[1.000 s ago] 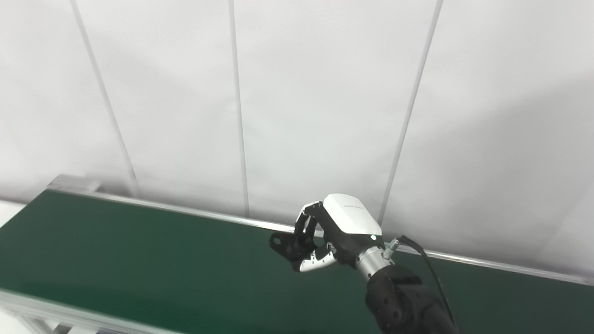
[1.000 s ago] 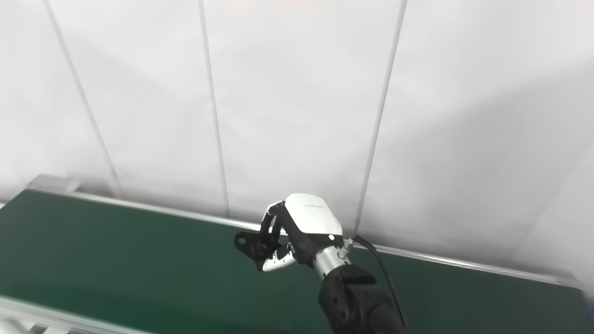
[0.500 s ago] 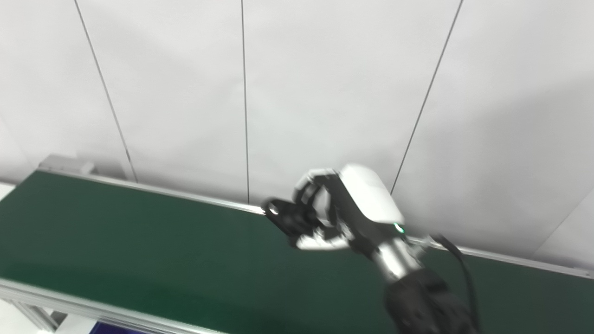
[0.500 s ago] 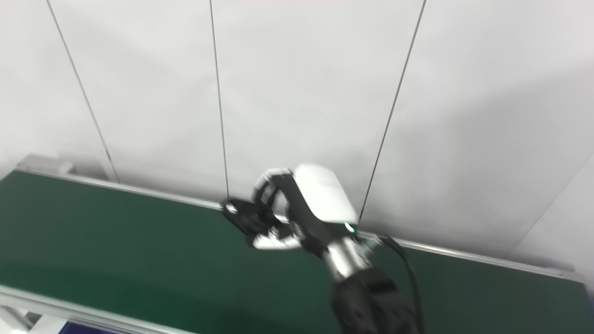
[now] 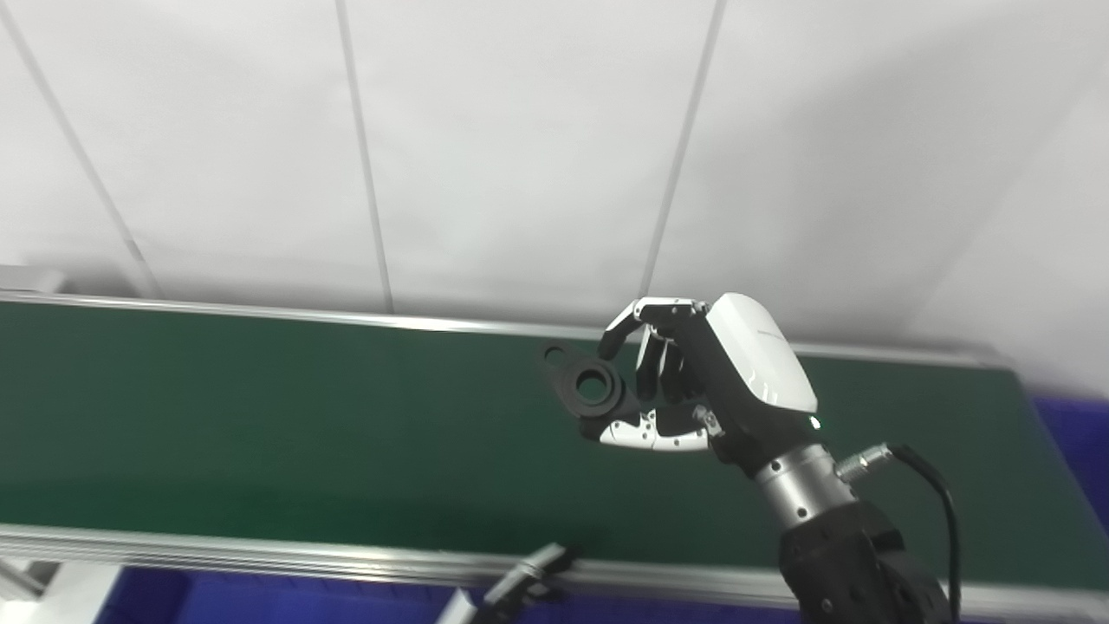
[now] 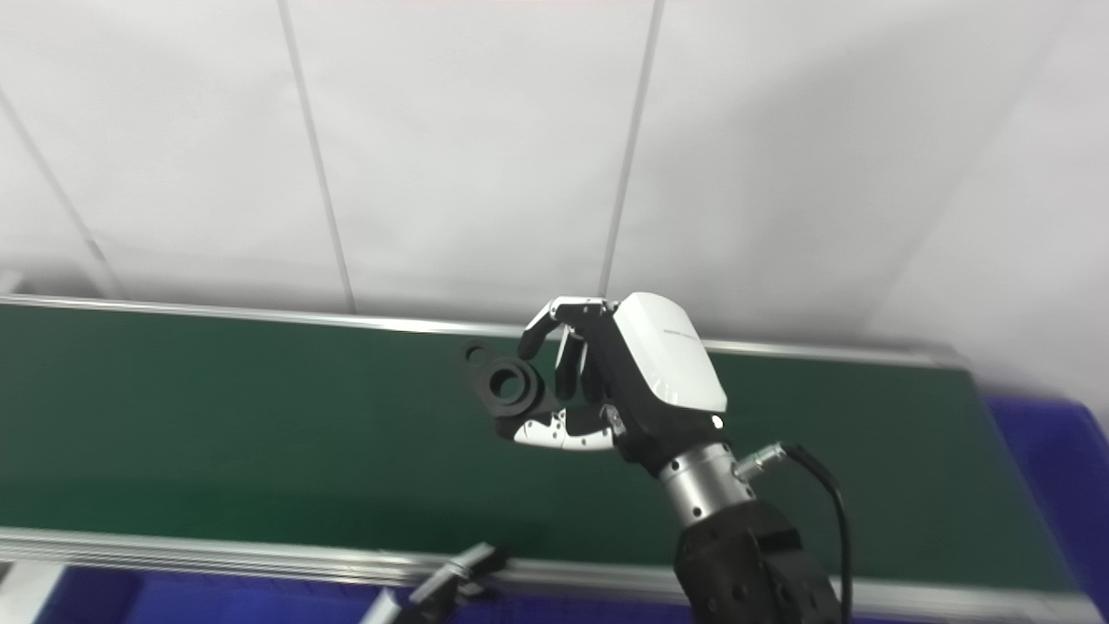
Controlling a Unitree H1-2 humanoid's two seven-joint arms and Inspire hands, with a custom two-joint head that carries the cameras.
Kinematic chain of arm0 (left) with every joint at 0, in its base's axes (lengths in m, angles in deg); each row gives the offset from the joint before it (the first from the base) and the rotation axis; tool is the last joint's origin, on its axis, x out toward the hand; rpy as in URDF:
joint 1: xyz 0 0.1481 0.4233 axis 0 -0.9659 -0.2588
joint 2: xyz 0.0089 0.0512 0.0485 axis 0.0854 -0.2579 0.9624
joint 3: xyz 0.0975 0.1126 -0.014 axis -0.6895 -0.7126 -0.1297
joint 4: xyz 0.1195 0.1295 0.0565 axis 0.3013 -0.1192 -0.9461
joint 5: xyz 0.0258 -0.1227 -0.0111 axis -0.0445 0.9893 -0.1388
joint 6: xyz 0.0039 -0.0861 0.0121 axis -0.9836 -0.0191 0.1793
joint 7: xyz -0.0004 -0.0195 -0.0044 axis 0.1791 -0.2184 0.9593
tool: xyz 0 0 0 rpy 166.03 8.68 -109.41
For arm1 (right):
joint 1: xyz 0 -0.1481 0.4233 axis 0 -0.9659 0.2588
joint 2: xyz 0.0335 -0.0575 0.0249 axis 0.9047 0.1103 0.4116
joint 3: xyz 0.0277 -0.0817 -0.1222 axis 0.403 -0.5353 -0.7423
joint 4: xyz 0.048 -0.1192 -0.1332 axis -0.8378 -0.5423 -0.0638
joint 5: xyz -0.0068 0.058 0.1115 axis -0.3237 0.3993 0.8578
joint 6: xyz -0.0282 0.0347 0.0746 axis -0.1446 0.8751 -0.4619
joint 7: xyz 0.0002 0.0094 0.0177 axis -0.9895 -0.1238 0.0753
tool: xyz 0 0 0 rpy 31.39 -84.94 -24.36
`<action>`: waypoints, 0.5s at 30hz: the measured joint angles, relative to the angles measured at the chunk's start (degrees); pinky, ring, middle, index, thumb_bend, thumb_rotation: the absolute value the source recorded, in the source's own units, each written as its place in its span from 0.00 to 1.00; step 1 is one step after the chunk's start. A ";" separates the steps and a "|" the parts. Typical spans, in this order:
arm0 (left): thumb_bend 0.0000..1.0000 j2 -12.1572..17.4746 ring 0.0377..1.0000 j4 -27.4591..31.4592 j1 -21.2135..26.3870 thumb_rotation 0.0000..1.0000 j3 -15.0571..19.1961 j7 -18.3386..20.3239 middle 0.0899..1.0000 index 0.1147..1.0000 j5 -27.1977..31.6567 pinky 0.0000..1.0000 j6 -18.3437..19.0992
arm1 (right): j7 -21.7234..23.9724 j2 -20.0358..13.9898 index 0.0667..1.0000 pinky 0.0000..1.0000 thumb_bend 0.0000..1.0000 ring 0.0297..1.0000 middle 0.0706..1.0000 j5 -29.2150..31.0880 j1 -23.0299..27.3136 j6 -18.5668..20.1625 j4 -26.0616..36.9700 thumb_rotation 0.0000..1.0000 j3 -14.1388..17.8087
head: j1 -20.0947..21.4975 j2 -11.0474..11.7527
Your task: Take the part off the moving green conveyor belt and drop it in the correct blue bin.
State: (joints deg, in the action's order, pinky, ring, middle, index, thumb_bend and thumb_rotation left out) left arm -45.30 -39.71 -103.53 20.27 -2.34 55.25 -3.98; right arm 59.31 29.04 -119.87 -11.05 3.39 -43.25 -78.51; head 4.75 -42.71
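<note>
My right hand [image 5: 693,381] hangs above the green conveyor belt [image 5: 260,416], a little right of its middle. Its fingers and thumb are shut on a small black part [image 5: 589,387] with a round hole, held clear of the belt surface. The same part [image 6: 507,386] and hand [image 6: 624,381] show in the right eye view. Blue bin material [image 5: 1074,451] shows past the belt's right end and more blue [image 5: 286,598] below its near rail. My left hand is partly in sight at the bottom edge.
A white panelled wall [image 5: 520,156] rises behind the belt. Silver rails [image 5: 260,559] run along both long edges. The tip of my left hand sticks out over the near rail. A black cable [image 5: 927,485] trails from my right wrist.
The camera has swung right and down, bringing the belt's right end and blue bins into view. My right hand has lifted with the black part still held and turned it to show its hole.
</note>
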 measured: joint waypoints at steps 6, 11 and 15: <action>0.91 -0.08 0.96 6.43 -2.28 0.94 4.80 7.04 0.95 0.95 3.47 0.94 -0.02 | 3.91 -0.37 0.45 0.08 0.51 0.10 0.15 -3.30 -4.83 1.74 6.39 0.13 2.41 | 4.04 -4.74; 0.90 -0.54 0.94 8.74 -3.78 0.94 9.03 11.86 0.93 0.93 5.84 0.92 -0.07 | 6.39 -0.63 0.45 0.10 0.51 0.13 0.19 -5.19 -10.77 2.42 7.50 0.13 3.77 | 6.41 -7.64; 0.89 -1.13 0.93 10.51 -4.13 0.93 11.60 15.05 0.92 0.92 6.68 0.90 -0.04 | 7.86 -1.19 0.45 0.11 0.51 0.14 0.19 -6.12 -13.52 2.41 7.68 0.14 4.97 | 7.47 -9.49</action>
State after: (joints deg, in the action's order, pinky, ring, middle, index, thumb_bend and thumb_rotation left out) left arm -46.43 -29.19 -107.66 31.87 12.71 61.93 -4.02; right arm 67.17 27.86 -125.98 -24.57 5.80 -35.57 -73.54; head 12.21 -52.20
